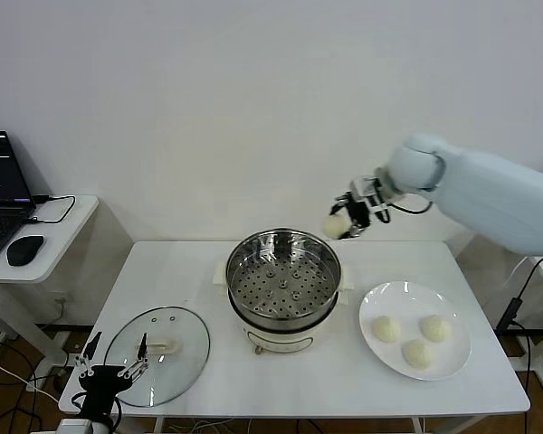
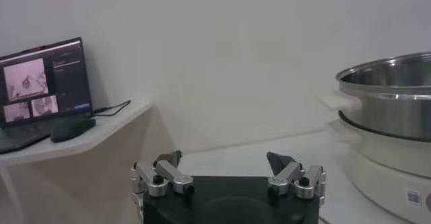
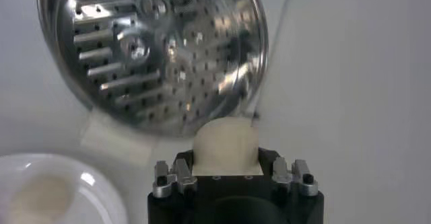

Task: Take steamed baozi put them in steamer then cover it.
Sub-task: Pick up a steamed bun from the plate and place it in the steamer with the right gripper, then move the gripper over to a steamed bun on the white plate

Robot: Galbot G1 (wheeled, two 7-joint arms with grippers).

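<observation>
My right gripper [image 1: 344, 221] was up in the air, just behind the back right edge of the steamer [image 1: 283, 287], and it was clenched on one bun [image 1: 334, 225]. In the right wrist view I saw the same bun [image 3: 226, 146] sitting between my fingers, with its round pale top coming out in front of the black body of the gripper. Below it was the tray with holes [image 3: 151, 50] inside the steamer, and nothing lay on this tray. The bun did not touch the steamer; it hung above the rim.

The three other buns were on the white plate [image 1: 373, 306], on the table [image 1: 190, 271] to the right of the steamer: one on the left side [image 1: 385, 328], one on the right side [image 1: 435, 327] and one nearer to me [image 1: 419, 353]. They were close together but apart from each other.

The glass lid [image 1: 157, 353] lay flat on the table to the left of the steamer, with its pale handle [image 1: 166, 344] up. My left gripper [image 1: 114, 363] waited up in the air at the front left corner of the table, over the near edge of the lid, with its fingers [image 2: 168, 173] spread wide and holding nothing.

On a small side table [image 1: 72, 212] far to the left stood a laptop [image 1: 2, 185] and a mouse [image 1: 24, 250].
</observation>
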